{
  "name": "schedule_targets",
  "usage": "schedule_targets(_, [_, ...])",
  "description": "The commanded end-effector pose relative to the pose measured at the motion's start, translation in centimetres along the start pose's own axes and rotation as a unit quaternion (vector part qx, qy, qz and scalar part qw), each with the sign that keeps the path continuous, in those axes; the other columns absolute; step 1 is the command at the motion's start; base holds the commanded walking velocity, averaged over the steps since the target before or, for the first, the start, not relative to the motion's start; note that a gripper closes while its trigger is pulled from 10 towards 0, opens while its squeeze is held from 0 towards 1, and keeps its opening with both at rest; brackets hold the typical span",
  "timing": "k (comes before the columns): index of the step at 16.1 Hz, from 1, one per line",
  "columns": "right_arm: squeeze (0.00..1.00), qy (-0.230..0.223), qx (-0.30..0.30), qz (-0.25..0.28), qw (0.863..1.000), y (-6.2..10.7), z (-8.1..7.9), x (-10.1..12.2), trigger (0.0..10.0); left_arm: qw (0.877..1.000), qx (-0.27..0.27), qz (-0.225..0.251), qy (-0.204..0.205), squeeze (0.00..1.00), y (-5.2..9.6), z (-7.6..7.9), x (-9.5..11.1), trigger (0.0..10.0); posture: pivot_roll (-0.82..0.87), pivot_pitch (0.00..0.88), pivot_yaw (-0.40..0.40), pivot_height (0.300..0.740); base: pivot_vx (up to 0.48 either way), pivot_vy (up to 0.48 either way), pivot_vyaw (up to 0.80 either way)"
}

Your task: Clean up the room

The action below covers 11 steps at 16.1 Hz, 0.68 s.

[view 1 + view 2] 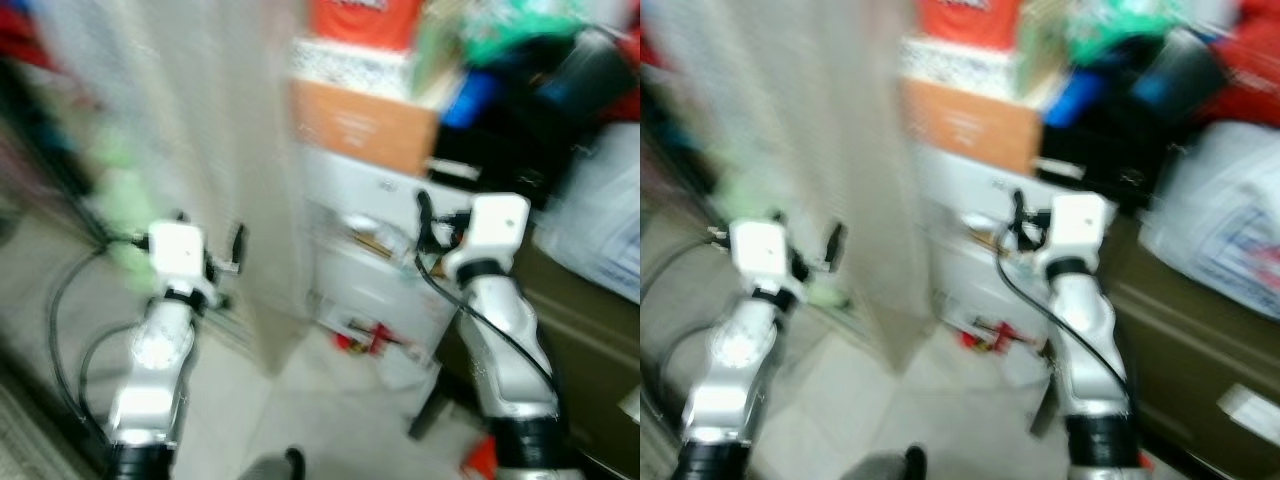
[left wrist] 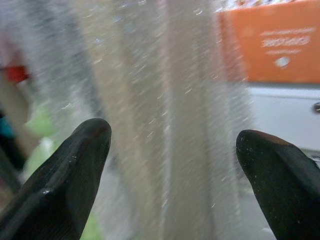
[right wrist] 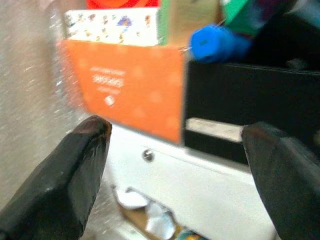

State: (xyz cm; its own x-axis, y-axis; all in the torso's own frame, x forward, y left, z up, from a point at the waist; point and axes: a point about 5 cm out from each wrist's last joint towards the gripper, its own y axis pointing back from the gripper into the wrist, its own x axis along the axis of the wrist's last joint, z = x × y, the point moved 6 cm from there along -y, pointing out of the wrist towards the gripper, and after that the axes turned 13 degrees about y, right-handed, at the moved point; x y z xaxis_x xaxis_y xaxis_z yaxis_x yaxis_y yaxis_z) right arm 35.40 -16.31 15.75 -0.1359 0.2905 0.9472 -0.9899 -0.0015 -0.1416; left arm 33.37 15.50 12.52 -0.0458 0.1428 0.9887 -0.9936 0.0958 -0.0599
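Observation:
The picture is blurred by motion. My left gripper (image 2: 172, 165) is open with nothing between its fingers and is held up in front of a pale curtain (image 1: 190, 120). My right gripper (image 3: 175, 175) is also open and holds nothing; it faces a white drawer unit (image 1: 385, 250) piled with clutter. On the unit sit an orange box (image 3: 130, 90), a patterned white box (image 3: 112, 26), a blue object (image 3: 212, 42) and a black case (image 3: 250, 100). A small red item (image 1: 372, 338) lies on the floor at the foot of the drawers.
A white plastic bag (image 1: 1225, 235) rests on a dark brown surface (image 1: 1200, 340) at the right. Something green (image 1: 125, 200) shows low behind the curtain. Pale tiled floor (image 1: 320, 420) lies between my arms. Dark, blurred things stand at the far left.

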Motion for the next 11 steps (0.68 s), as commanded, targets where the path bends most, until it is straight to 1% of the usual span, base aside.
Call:
schedule_targets(1, [0.00,-0.005,0.002,0.005,1.000,-0.12,-0.24,0.32,10.0,1.000,0.006,0.006,-0.009,0.00,-0.11,-0.39,0.45,10.0,-0.05,0.000,0.030,0.740,0.000,0.000,0.80])
schedule_targets(11, [0.00,-0.008,0.007,0.009,1.000,-0.55,-0.59,0.44,10.0,0.999,0.025,0.015,-0.017,0.00,-0.21,-1.01,0.80,10.0,-0.04,0.000,0.028,0.740,0.000,0.000,0.80])
